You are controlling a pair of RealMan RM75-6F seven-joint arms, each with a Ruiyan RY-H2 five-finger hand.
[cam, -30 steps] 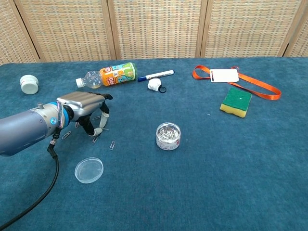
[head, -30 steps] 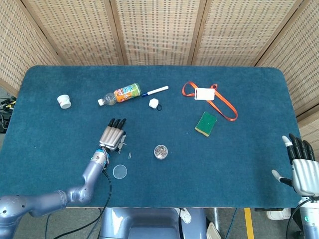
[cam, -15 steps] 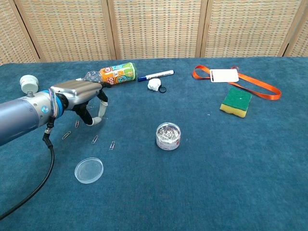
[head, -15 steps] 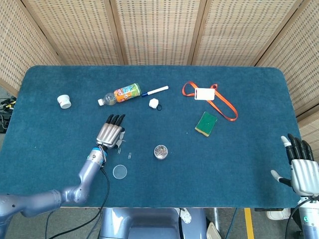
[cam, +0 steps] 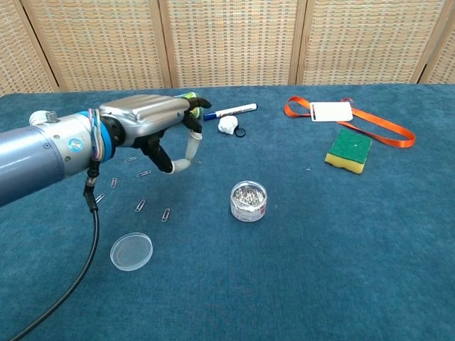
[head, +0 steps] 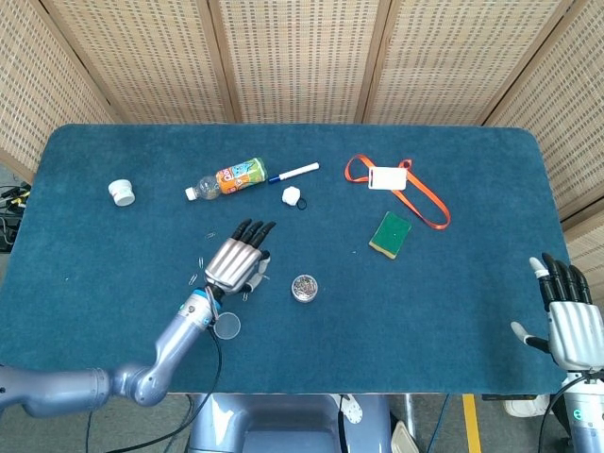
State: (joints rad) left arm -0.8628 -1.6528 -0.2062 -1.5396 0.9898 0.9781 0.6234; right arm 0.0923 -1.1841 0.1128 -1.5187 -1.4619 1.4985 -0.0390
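Chest view: we see the left hand [cam: 153, 122] raised, palm down, fingers slightly curled, holding a paper clip.
Paper clips [cam: 140, 206]: below it.
Clip jar [cam: 249, 201]: to its right.
Right hand [head: 569, 321]: fingers spread, empty.

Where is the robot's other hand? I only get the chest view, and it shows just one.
Observer: The head view shows the right hand past the table's near right corner, fingers spread, holding nothing.
Operator: And what is that thing half hidden behind the left hand in my view?
Observer: An orange-labelled bottle lying on its side; from the head view it lies well clear of that hand, further back on the table.
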